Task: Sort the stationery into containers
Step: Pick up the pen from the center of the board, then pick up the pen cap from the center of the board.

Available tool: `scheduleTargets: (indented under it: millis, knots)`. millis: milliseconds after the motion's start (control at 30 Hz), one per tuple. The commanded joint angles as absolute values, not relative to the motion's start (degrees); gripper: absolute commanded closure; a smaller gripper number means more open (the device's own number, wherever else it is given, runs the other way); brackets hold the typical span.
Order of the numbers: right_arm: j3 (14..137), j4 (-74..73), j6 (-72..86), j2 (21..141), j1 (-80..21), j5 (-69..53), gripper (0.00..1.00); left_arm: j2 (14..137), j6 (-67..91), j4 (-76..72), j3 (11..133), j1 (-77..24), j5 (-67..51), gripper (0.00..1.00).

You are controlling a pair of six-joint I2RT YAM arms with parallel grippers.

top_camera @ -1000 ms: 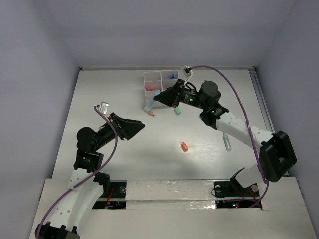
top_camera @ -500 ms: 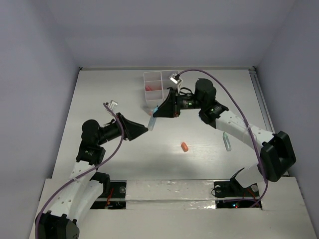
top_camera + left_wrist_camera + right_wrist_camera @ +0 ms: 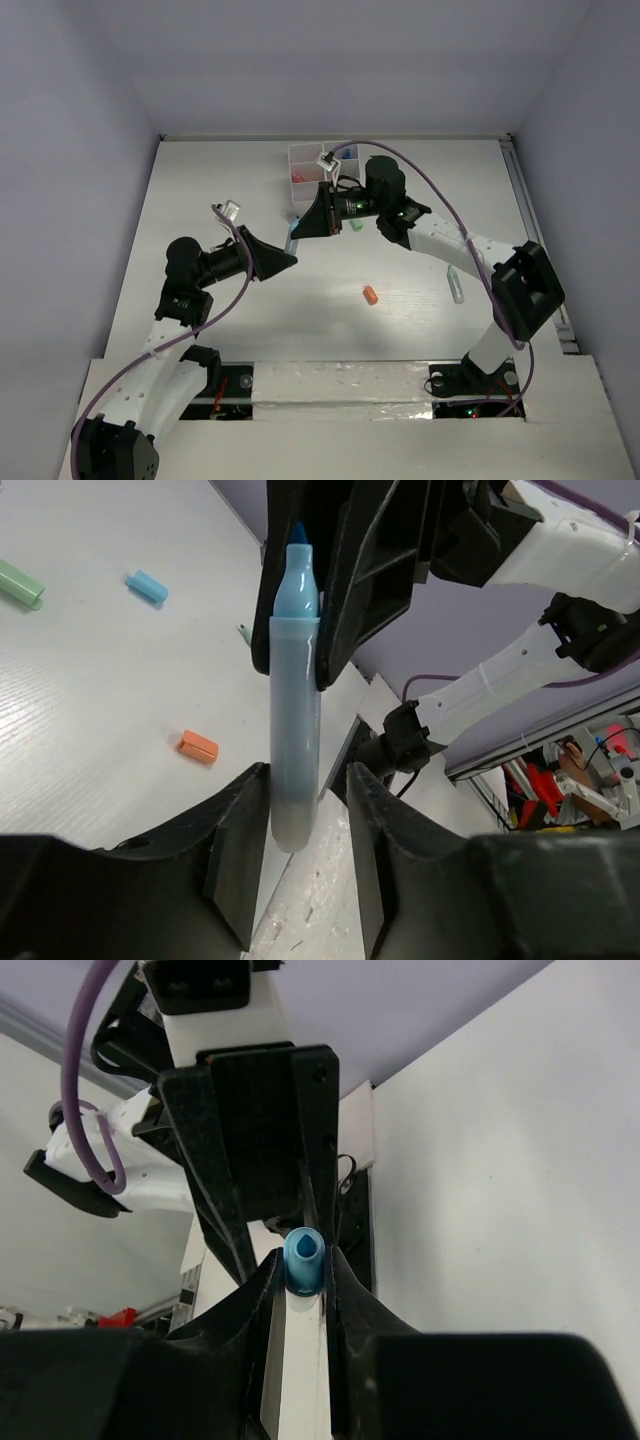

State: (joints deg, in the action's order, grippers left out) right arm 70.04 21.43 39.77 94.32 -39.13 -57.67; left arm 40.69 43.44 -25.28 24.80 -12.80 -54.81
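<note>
Your right claw (image 3: 303,1272) is clenching the light-blue marker (image 3: 295,710) near its tip end, both fingers pressing flat against the barrel with the blue nib poking out between them. Your left claw (image 3: 308,780) is meeting it from the opposite side: its fingers are flanking the marker's butt end, one finger lying against the barrel while a sliver of table is showing between the barrel and the other finger, so this claw is standing released rather than grasping. From above, you are seeing the two claws pointing at each other nose to nose over the white table (image 3: 200,200), with the marker bridging them in the air just on the near side of the white organiser box (image 3: 292,150). That box is sitting at the far edge, partly hidden by your right arm; pink pieces are lying in a left-column compartment and something blue is showing in the right column. On the table, an orange bit (image 3: 370,295) is lying alone near the middle, a green bit (image 3: 356,224) is resting just beside your right wrist, and a pale marker (image 3: 456,285) is lying out to the right, under your right forearm
</note>
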Motion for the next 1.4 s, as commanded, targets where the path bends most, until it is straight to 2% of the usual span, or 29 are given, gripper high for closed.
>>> scheduleTargets:
  millis: [0, 367, 433, 533, 567, 667, 800, 867, 900, 1000, 1100, 1167, 1233, 1267, 1367]
  knots:
    - [74.7, 23.6, 40.0, 95.1, -40.6, -59.0, 1.0, 40.5, 41.2, -25.8, 27.1, -13.2, -56.6, 0.68]
    - [78.8, 17.4, 36.3, 98.3, -42.2, -57.3, 1.0, 39.5, 38.1, -21.5, 28.7, -13.2, -55.6, 1.0]
    - [79.1, 14.9, 35.0, 98.4, -42.2, -55.9, 1.0, 38.7, 37.1, -20.6, 28.9, -13.2, -53.8, 1.0]
    - [78.5, 11.1, 32.5, 96.4, -42.2, -52.6, 0.65, 37.9, 36.4, -19.0, 29.1, -13.2, -51.9, 1.0]
    - [78.3, 9.8, 30.3, 95.6, -42.2, -51.5, 0.47, 37.9, 35.6, -17.5, 29.3, -13.2, -51.5, 1.0]
    - [76.7, 7.1, 28.0, 91.9, -41.6, -47.8, 0.34, 37.7, 32.9, -13.5, 30.7, -13.2, -49.4, 1.0]
    - [68.3, 6.9, 27.5, 85.2, -37.7, -44.2, 0.3, 36.9, 28.8, -8.3, 32.6, -13.2, -46.3, 1.0]
    - [64.9, 4.1, 25.6, 80.5, -34.0, -38.3, 0.3, 36.5, 27.2, -6.0, 33.3, -13.2, -45.0, 1.0]
    - [63.5, 1.9, 24.6, 79.0, -32.8, -31.3, 0.3, 36.4, 25.6, -5.3, 33.5, -13.2, -44.7, 1.0]
    - [59.1, -7.3, 19.7, 76.0, -29.2, -20.3, 0.34, 35.5, 24.7, -4.1, 33.3, -13.2, -44.3, 1.0]
    - [59.2, -16.8, 16.4, 78.2, -28.7, 3.1, 0.43, 35.2, 24.3, -3.6, 32.7, -13.2, -43.9, 1.0]
    - [60.8, -21.7, 15.6, 80.3, -28.1, 7.6, 0.45, 35.1, 24.3, -3.2, 32.3, -13.7, -43.7, 1.0]
    - [61.9, -24.4, 14.7, 83.6, -28.1, 13.7, 0.41, 34.7, 24.1, -2.7, 32.4, -14.3, -42.8, 1.0]
    - [62.7, -25.5, 14.2, 84.9, -27.4, 15.5, 0.35, 34.6, 23.8, -2.4, 32.5, -14.3, -42.6, 1.0]
    - [66.3, -28.1, 12.2, 90.6, -24.4, 15.5, 0.27, 34.5, 23.6, -2.0, 32.6, -14.8, -42.0, 1.0]
